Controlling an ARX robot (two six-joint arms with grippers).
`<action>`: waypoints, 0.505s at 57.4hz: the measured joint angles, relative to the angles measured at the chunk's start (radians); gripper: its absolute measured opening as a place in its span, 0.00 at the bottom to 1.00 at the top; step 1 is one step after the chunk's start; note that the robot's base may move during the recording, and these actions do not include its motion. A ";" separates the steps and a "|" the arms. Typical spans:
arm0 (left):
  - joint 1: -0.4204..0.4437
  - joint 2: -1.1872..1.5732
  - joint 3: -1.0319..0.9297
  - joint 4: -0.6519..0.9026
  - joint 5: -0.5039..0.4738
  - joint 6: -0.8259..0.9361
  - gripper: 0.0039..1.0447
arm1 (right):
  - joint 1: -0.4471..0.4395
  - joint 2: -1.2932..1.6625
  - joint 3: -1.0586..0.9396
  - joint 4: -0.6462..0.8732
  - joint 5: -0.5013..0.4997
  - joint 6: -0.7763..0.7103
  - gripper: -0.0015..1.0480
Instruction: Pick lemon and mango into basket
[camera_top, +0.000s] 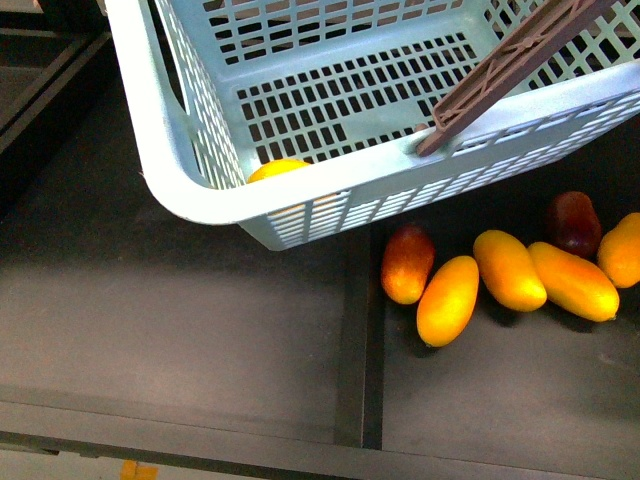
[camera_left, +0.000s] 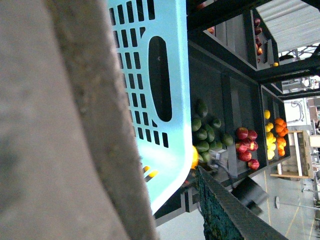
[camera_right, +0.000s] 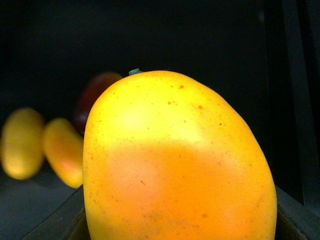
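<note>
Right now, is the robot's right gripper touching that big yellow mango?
Cannot tell. The right wrist view shows the mango filling the picture, very close, but only the tips of the right gripper's fingers show there, and the gripper is out of sight in the front view.

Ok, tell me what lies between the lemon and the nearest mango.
The basket: its rim and slotted side wall. The lemon is inside; the red-orange mango lies outside on the dark shelf. The front view shows this.
</note>
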 joint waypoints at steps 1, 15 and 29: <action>0.000 0.000 0.000 0.000 0.001 0.000 0.28 | 0.000 -0.025 -0.007 -0.004 -0.016 0.001 0.61; -0.003 0.000 0.000 0.000 0.008 -0.001 0.28 | 0.143 -0.470 -0.071 0.017 -0.072 0.149 0.61; -0.002 0.000 0.000 0.000 0.004 -0.001 0.28 | 0.525 -0.557 -0.033 0.098 0.222 0.205 0.61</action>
